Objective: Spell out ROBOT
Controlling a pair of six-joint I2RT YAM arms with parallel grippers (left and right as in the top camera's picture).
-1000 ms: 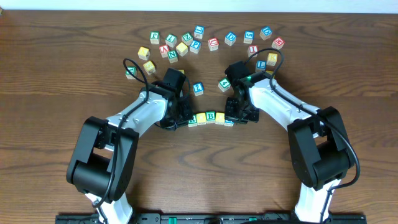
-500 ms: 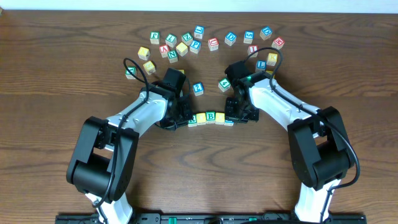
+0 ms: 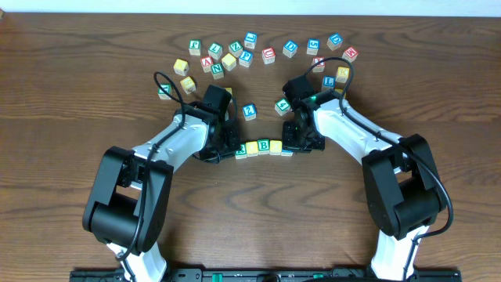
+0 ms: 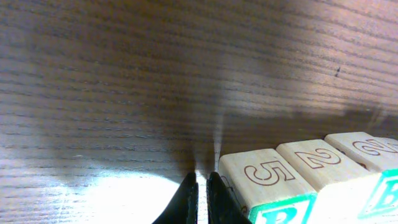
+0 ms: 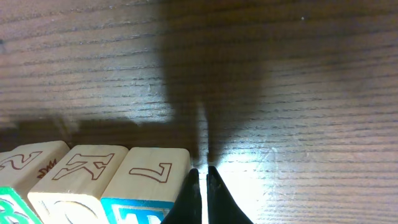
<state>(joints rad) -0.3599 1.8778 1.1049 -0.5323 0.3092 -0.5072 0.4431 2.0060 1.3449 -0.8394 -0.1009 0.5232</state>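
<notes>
Overhead, the row of five cubes lies on the tabletop between the two arms, the cubes packed side against side. From the left arm's end it runs: a green-lettered cube half tucked under the wrist, its letter unreadable from up here; a yellow cube; the green B cube; a second yellow cube; and a blue-lettered cube partly under the right wrist.

Left wrist view: the left claw has its two dark fingers pressed together with nothing between them. Its tips sit low at the tabletop, just beside the end cube, whose upper side carries an engraved 5 above a green-printed face. I cannot tell whether finger and cube actually touch.

Right wrist view: the right claw is closed and empty as well, its tips down just beside the other end cube. That one shows an engraved 7 over a blue-printed face, with a K-marked side on the next cube along.

Farther back on the tabletop, a scatter of other letter cubes spreads in a loose band. A lone blue cube and a lone green cube sit between that band and the row.
</notes>
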